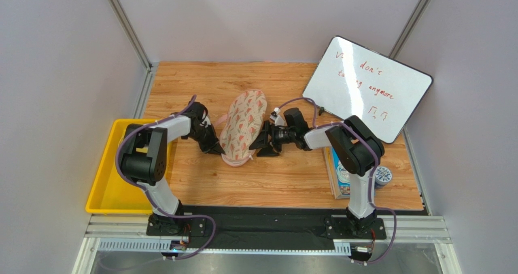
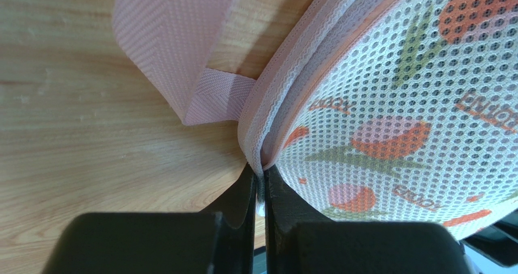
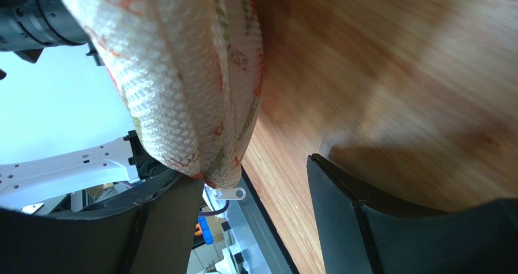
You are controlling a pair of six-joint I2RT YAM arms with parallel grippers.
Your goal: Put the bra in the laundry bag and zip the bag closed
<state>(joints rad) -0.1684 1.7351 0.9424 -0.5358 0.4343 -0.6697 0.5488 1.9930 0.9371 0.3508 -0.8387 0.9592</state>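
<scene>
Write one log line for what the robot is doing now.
left gripper: shut on laundry bag rim | right gripper: open near zipper pull | bra: not visible

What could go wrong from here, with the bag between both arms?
1. The left fingers are shut on only the thin pink trim of the laundry bag; a tug may slip it free.
2. The right fingers stand open, with the zipper pull close to one of them under hanging fabric; closing could catch mesh instead of the pull.
3. The bag sits tilted between the arms, so it may flop if that pinch fails.
</scene>
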